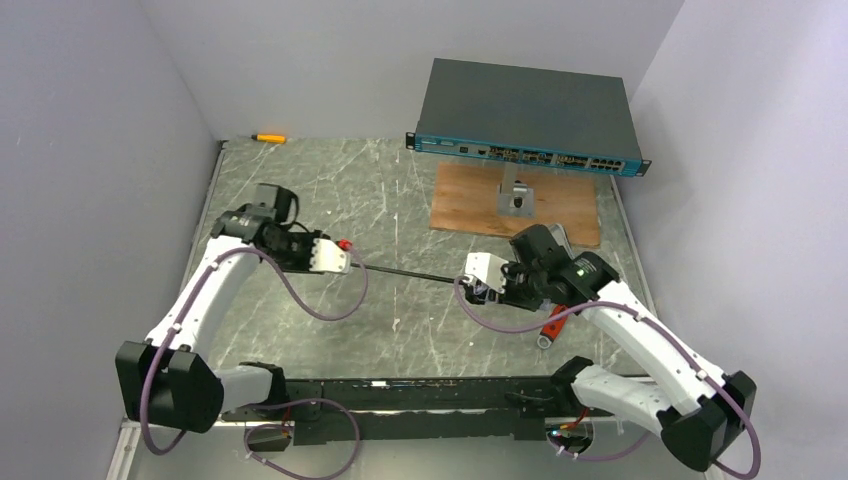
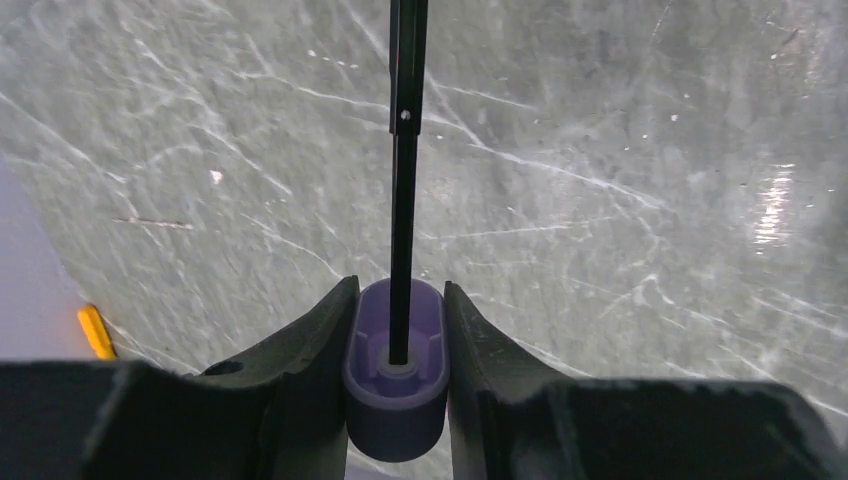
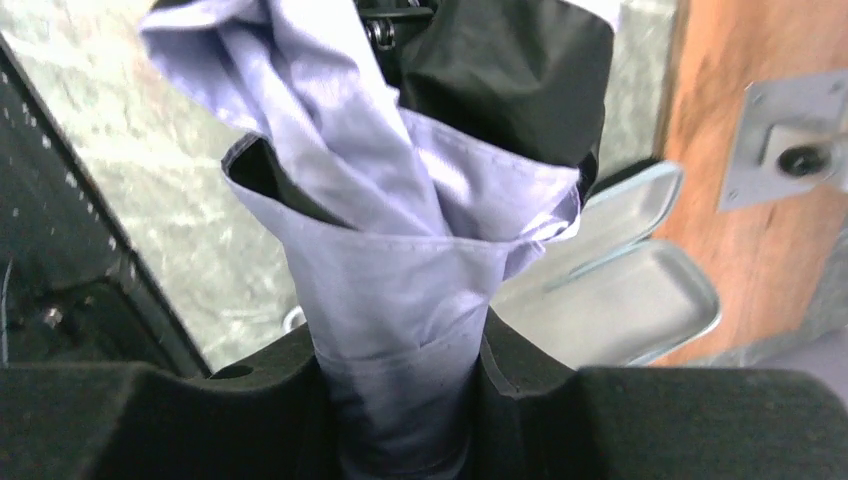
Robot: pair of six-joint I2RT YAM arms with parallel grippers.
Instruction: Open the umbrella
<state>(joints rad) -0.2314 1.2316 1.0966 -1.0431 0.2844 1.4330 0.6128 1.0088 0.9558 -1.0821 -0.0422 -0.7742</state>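
My left fingers (image 2: 310, 340) are closed tight on the pale handle (image 2: 395, 375). My right fingers (image 3: 270, 385) pinch the bunched canopy (image 3: 400, 250), so the umbrella (image 1: 405, 271) is stretched between them over the middle of the worktop (image 1: 330, 180). I judge it light. The thin shaft (image 2: 405, 200) looks stiff but could bend, and the cloth is soft and likely slippery. The handle gives the sure hold, while the cloth grip may slide.
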